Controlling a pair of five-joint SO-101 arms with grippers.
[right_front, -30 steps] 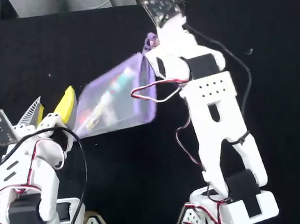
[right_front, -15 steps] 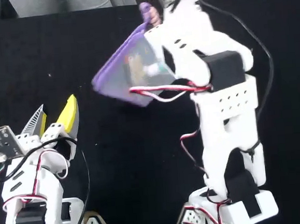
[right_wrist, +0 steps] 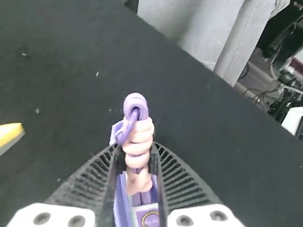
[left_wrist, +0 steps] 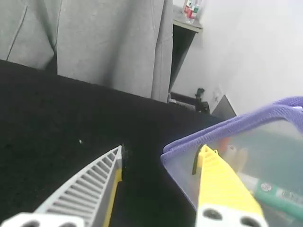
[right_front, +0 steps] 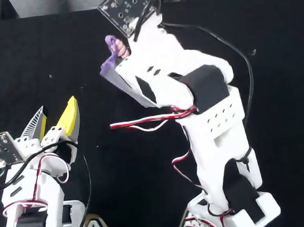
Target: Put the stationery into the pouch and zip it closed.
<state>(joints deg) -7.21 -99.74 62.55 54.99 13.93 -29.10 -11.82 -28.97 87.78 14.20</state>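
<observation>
The right gripper (right_wrist: 134,152) is pinched shut on the purple zipper pull (right_wrist: 135,120) of the pouch (left_wrist: 265,151). The pouch hangs from it over the far middle of the black table (right_front: 31,49), partly hidden under the right arm. Pens (left_wrist: 274,193) show inside the clear pouch. The left gripper (right_front: 56,106) sits near and to the left, its fingers partly open, holding nothing, well apart from the pouch.
</observation>
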